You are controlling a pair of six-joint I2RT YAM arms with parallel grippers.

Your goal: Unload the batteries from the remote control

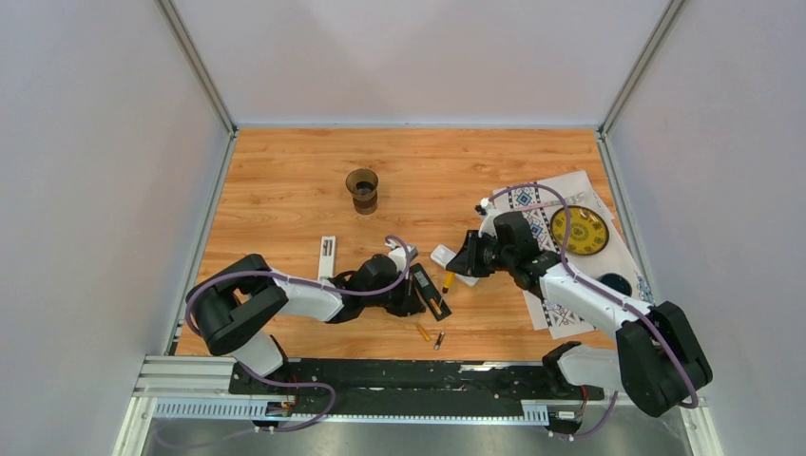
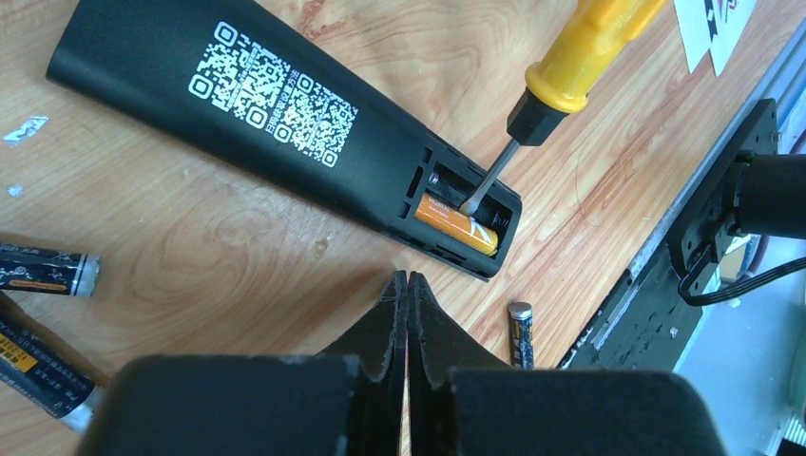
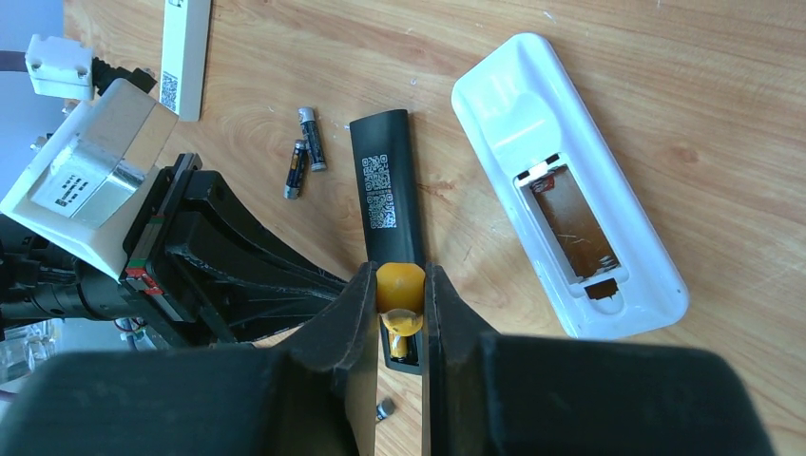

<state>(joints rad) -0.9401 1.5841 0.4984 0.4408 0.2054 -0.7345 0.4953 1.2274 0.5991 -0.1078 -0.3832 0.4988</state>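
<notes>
The black remote control lies back-up on the wood with its battery bay open. One orange battery sits in the bay. A yellow-handled screwdriver has its tip against that battery. My right gripper is shut on the screwdriver's handle, above the remote. My left gripper is shut and empty, its tips just short of the remote's bay end. Loose dark batteries lie on the table around it. In the top view an orange battery lies near the front edge.
A white remote lies back-up with its bay open and empty, right of the black one. A white strip lies to the left, a dark cup stands farther back. A patterned cloth with a yellow plate is at the right.
</notes>
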